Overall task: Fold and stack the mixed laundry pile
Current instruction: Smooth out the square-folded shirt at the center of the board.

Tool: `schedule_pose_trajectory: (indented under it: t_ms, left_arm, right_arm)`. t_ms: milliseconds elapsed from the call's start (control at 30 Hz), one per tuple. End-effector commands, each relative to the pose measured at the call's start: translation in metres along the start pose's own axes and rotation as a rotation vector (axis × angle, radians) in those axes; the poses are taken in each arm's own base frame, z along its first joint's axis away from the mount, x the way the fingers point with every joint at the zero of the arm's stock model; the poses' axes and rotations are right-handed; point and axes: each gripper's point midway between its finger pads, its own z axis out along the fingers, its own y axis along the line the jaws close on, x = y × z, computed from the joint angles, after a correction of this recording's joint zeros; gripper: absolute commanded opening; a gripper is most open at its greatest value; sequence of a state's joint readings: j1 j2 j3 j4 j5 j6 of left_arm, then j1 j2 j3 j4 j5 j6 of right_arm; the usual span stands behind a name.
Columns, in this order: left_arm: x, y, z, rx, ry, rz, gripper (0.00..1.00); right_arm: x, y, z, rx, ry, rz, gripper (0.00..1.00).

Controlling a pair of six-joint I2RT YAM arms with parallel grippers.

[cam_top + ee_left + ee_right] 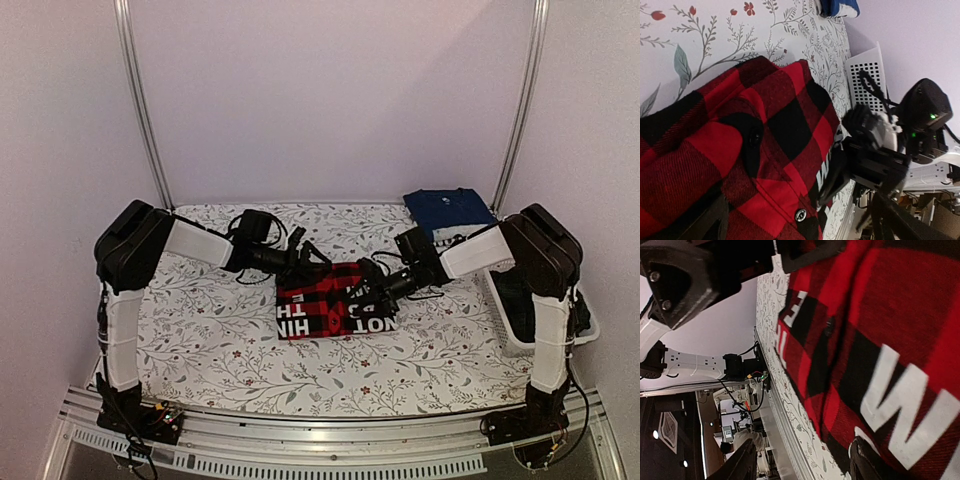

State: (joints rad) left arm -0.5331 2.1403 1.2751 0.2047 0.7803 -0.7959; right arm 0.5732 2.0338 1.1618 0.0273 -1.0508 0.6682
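You're at the close of the fold on the red-and-black checked shirt (322, 312). It lies as a flat rectangle in the middle of the surface (200, 330), well apart from the navy folded garment (447, 210) at the far right corner.

The next move, as I judge it, is working on the shirt's right part. That calls for a grip under a folded edge so the layers don't spill (soft flannel slides).

Your right end effector (360, 297) sits low over the shirt's right part, fingers partly spread and clasping nothing. Your left end effector (310, 262) stands wide at the shirt's far edge, also empty.
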Motion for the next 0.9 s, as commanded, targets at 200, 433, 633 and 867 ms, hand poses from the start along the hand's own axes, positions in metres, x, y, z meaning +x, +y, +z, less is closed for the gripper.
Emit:
schedule_pose_trajectory:
  t_ms: [200,433,633,867]
  left_arm:
    - [-0.014,-0.028,-0.046,0.022,-0.004,0.130,1.00]
    - [0.085,-0.090,-0.038,0.117,0.153,0.178,1.00]
    - [0.124,-0.060,-0.006,0.119,0.193,0.082,1.00]
    - [0.143,0.010,0.000,-0.005,0.174,-0.062,1.00]
  right_arm:
    - [-0.002,0.011,-0.025,-0.071,-0.024,-0.013,0.66]
    - [0.009,0.065,-0.038,-0.122,-0.044,-0.096,0.69]
    - [0.002,0.028,-0.007,-0.130,0.005,-0.044,0.69]
    - [0.038,-0.069,0.002,-0.051,0.038,0.135,0.68]
